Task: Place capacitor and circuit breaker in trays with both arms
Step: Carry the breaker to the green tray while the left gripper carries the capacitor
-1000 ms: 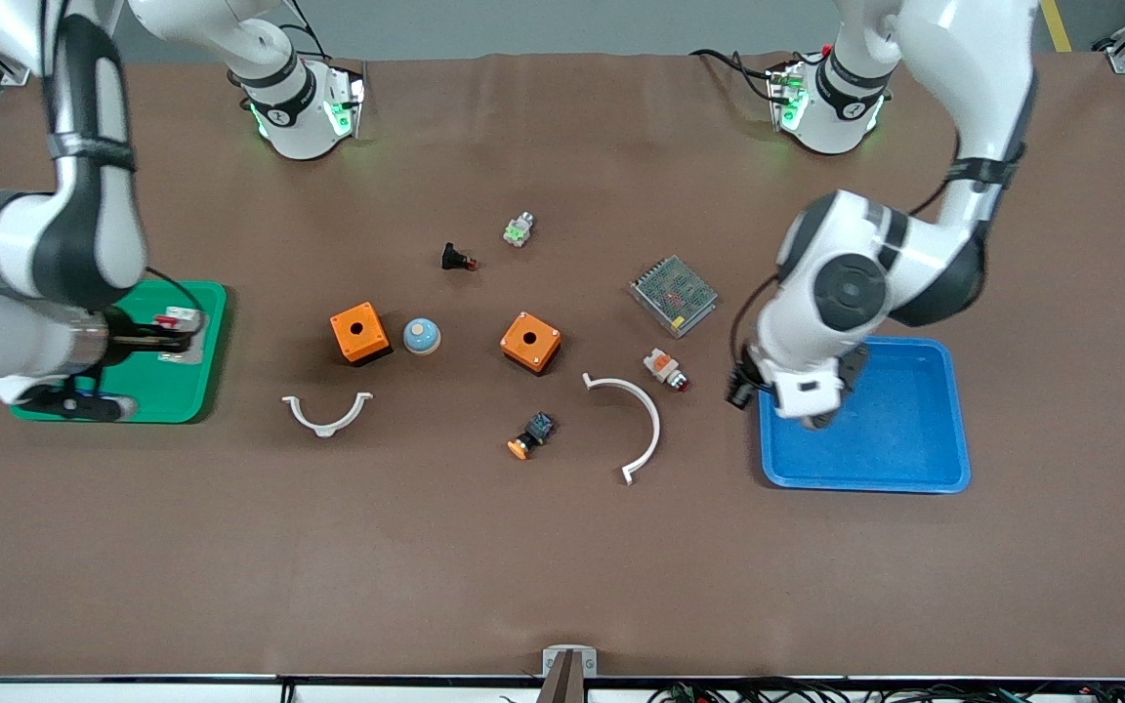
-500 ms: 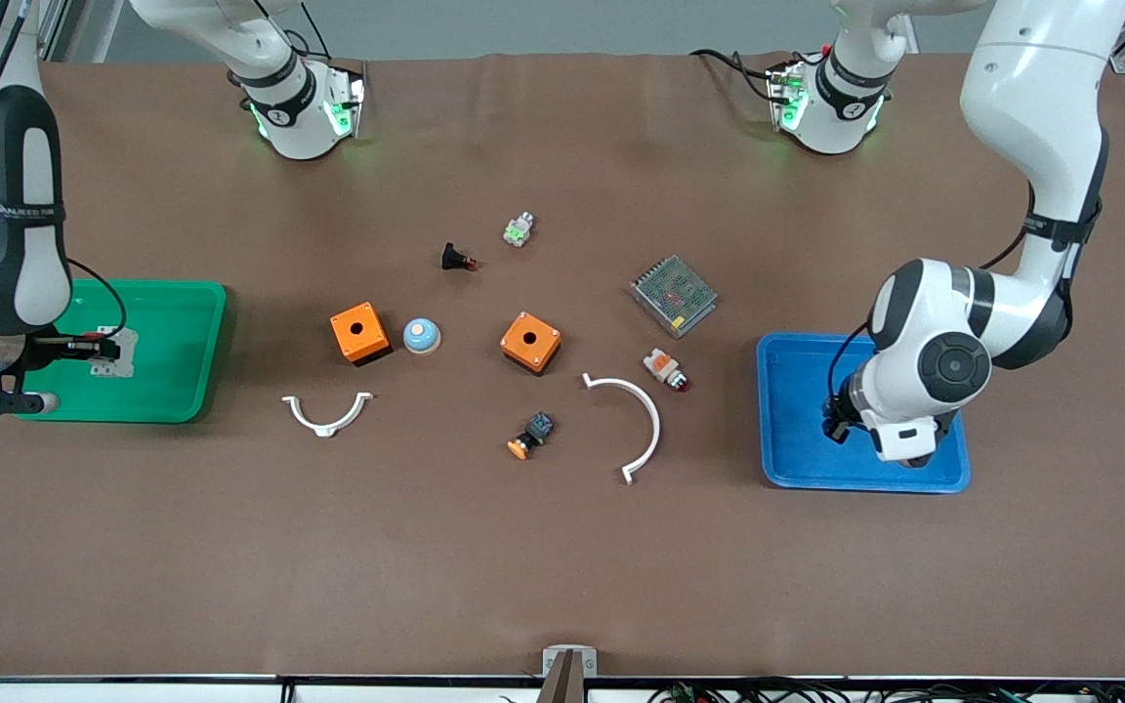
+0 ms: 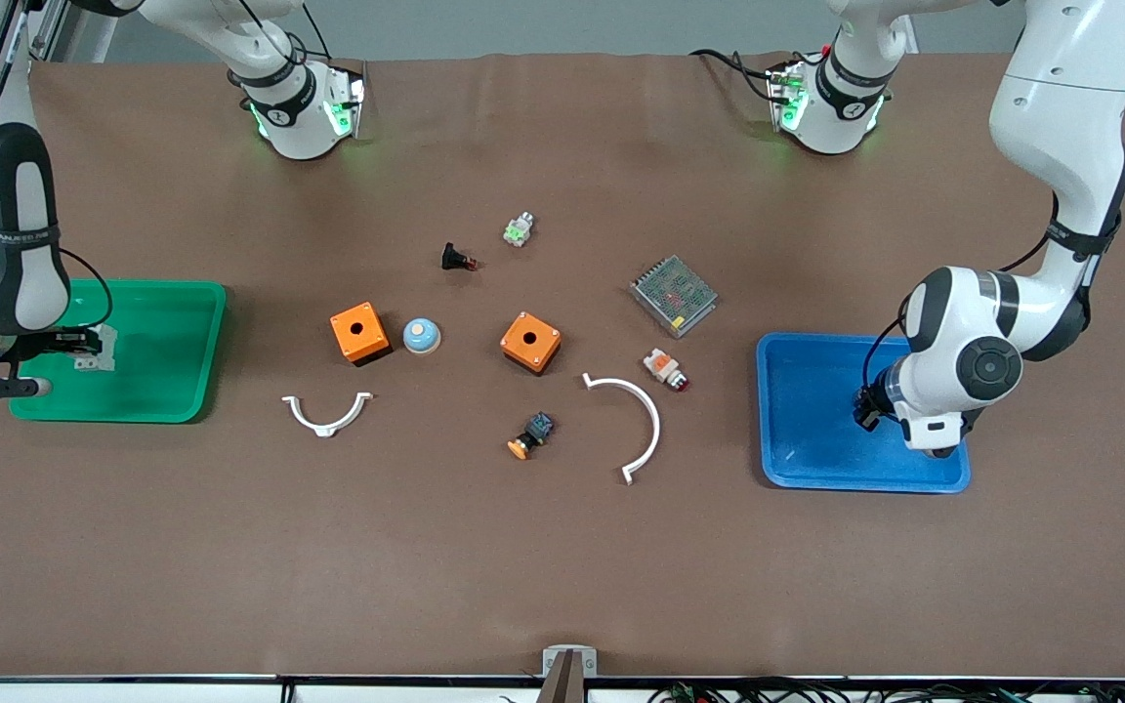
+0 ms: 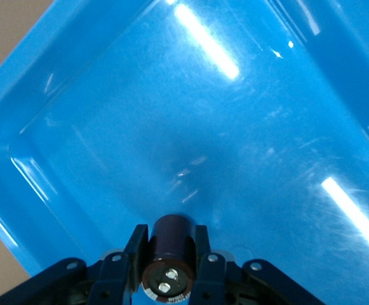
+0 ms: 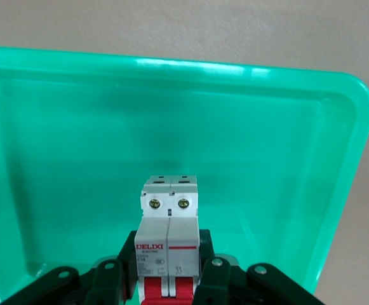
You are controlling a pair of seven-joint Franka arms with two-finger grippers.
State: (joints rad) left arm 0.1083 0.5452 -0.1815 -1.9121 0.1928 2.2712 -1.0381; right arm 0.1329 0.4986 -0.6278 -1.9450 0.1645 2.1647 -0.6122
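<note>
Front view: the left gripper (image 3: pixel 934 451) hangs over the shallow blue plastic tray (image 3: pixel 797 469) at the left arm's end of the brown tabletop (image 3: pixel 562 566). The right gripper (image 3: pixel 84 347) hangs over the shallow green plastic tray (image 3: pixel 182 391) at the right arm's end, carrying the white rectangular circuit breaker (image 3: pixel 99 349).

Left wrist view: the jaws are closed part-way on the small dark cylindrical capacitor (image 4: pixel 169 257), its silvery terminal end toward the camera. The capacitor is clear of the blue tray floor (image 4: pixel 190 114).

Right wrist view: the jaws are closed part-way on the circuit breaker (image 5: pixel 169 235), gripped at the end with the red switch levers. The breaker is above the green tray floor (image 5: pixel 76 159), not resting on it.

Step in hand, as judged: transport is complete and both parts await placement. The next move calls for lowering each gripper until its part meets its tray floor, then opening the jaws and retracting straight upward.
</note>
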